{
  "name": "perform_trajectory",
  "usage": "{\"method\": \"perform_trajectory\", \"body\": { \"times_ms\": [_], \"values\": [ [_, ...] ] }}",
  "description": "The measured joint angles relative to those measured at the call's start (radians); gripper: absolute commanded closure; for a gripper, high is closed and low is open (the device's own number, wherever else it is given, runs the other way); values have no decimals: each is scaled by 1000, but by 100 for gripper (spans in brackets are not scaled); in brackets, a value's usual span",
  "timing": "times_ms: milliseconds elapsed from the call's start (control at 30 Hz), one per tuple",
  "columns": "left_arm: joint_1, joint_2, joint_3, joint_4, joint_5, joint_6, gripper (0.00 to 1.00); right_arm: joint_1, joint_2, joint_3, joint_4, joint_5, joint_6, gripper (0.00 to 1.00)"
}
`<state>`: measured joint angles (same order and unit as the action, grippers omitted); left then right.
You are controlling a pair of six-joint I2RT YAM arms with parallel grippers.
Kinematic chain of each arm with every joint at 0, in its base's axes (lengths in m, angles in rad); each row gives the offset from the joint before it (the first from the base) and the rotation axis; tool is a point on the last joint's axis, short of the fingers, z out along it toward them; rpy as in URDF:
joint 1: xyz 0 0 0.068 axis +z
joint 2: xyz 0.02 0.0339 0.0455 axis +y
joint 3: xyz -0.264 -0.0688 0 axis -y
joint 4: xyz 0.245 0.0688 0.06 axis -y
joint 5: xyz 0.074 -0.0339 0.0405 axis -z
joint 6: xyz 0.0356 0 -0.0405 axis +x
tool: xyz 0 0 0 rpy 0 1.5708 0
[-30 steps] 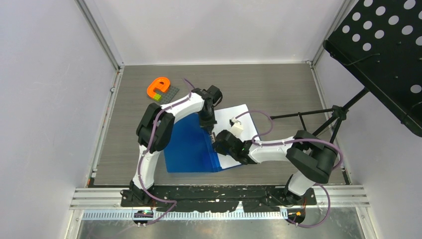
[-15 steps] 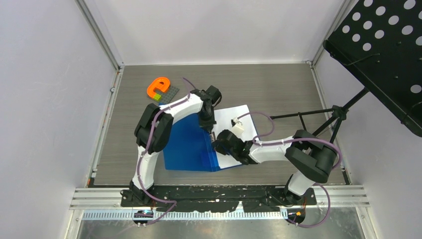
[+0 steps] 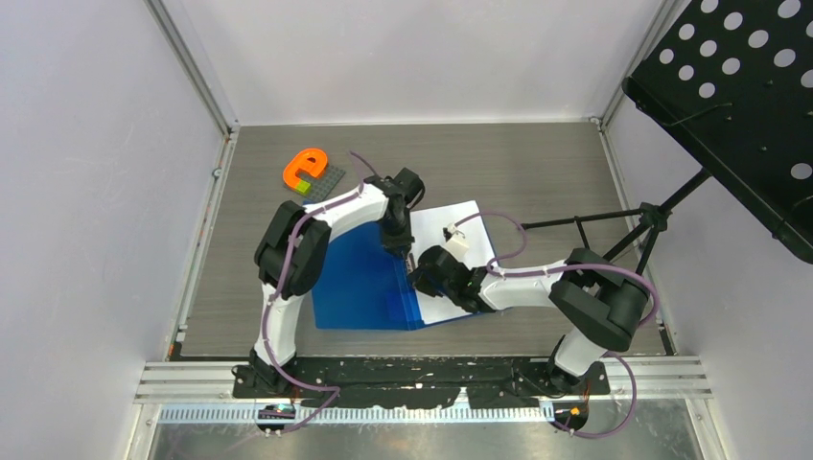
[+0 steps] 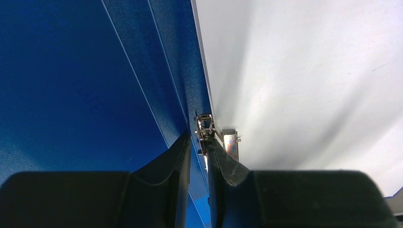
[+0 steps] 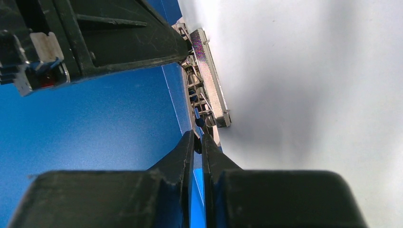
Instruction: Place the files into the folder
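Note:
The blue folder (image 3: 360, 283) lies open on the table, with the white files (image 3: 470, 216) on its right half. The metal clip (image 5: 209, 90) runs along the spine between blue cover (image 4: 71, 85) and paper (image 4: 309, 85). My left gripper (image 3: 407, 252) points down at the far end of the clip (image 4: 205, 128), its jaws nearly closed around the clip's lever (image 4: 199, 140). My right gripper (image 3: 420, 275) meets it from the near side, jaws pinched on the clip's near end (image 5: 198, 137). The left gripper's finger (image 5: 119, 33) shows in the right wrist view.
An orange letter-shaped block (image 3: 305, 168) sits on a small grey plate (image 3: 326, 182) at the back left. A black music stand (image 3: 738, 96) and its tripod legs (image 3: 614, 220) reach in from the right. Walls enclose the table on three sides.
Both grippers stay at the folder's spine. The left arm's elbow has drifted slightly left, and the right gripper has edged a little closer to the left one.

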<state>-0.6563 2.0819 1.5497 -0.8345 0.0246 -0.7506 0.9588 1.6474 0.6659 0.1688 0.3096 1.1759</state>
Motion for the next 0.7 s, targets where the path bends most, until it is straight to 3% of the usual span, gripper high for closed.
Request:
{"method": "perform_trajectory", "body": {
  "times_ms": [300, 467, 600, 700],
  "values": [
    [-2, -6, -8, 6, -2, 0, 81, -8, 0, -5, 13, -20, -11, 95],
    [-9, -3, -7, 10, -11, -11, 87, -12, -2, -5, 14, -28, -19, 95],
    [-19, 3, 1, -1, -41, -50, 100, -15, -20, -5, 11, -33, -28, 95],
    [-27, 6, 8, -7, -54, -85, 100, -18, -40, 2, -21, -33, -43, 95]
  ]
}}
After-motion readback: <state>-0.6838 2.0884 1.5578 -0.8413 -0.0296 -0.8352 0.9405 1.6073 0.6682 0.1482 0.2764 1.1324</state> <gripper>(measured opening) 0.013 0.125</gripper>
